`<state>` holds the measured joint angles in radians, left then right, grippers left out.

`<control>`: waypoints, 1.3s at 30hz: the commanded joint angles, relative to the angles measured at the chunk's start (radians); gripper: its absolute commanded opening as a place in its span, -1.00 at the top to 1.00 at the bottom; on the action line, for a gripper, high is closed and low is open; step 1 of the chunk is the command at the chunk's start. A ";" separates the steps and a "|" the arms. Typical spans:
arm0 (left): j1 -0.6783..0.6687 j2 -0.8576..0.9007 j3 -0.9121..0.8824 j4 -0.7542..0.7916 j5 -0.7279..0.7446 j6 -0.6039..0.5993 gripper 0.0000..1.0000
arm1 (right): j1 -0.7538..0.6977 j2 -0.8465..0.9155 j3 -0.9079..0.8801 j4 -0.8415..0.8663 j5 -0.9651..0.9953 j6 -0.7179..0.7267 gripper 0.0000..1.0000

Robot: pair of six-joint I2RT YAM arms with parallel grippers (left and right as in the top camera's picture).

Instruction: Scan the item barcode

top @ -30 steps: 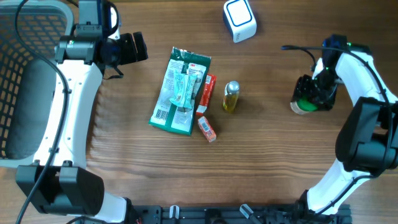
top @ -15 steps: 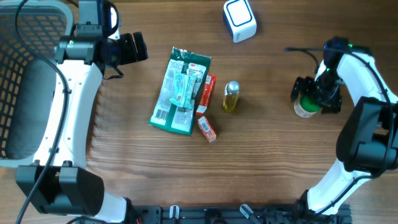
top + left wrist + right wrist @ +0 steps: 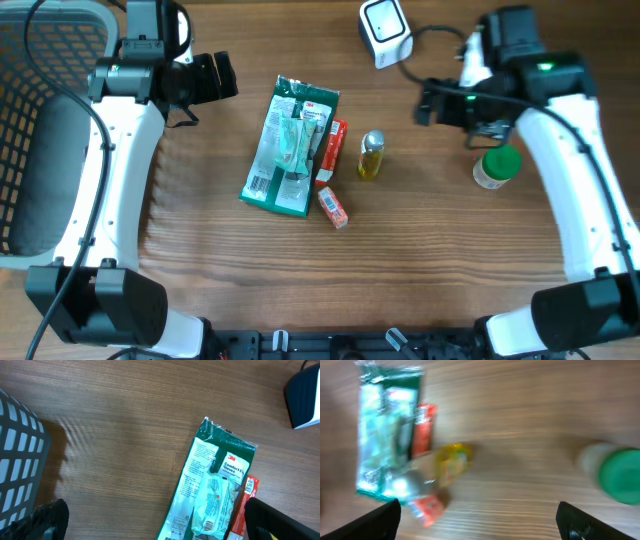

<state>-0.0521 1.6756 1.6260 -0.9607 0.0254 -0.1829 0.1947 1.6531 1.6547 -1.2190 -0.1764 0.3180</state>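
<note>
Wide open and empty, the right hand (image 3: 432, 104), nothing between its fingers. Hanging over the table (image 3: 430, 260), between the scanner (image 3: 385, 30) and the jar (image 3: 497, 167) with the green lid, touching neither. Turned toward the pile in the middle, probably to pick an item from there. Right wrist view very blurred: the pile and the jar still recognisable below the spread fingers.

Also fully open and holding nothing, the left hand (image 3: 222, 78). Kept near the basket (image 3: 40, 60), well apart from the goods, seemingly to leave room for the other arm.

Items for scanning in the middle of the table: green packet (image 3: 290, 145) lying flat, with what looks like a barcode at its near left corner; red stick pack (image 3: 334, 145) touching its right edge; small red box (image 3: 333, 206) just beside the near corner; yellow bottle near, on the right. Jar alone on the right side, seemingly upright, apart from the pile, perhaps to separate it from the rest. Scanner at the far edge, likely put there so an item can be carried to it.
</note>
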 commanded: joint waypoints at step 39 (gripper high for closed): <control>0.005 0.006 0.001 0.002 0.008 0.011 -1.00 | 0.290 0.126 -0.198 0.272 0.229 0.255 -0.99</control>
<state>-0.0521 1.6756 1.6260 -0.9607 0.0254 -0.1829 0.4877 1.7649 1.4616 -0.9485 0.0353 0.5262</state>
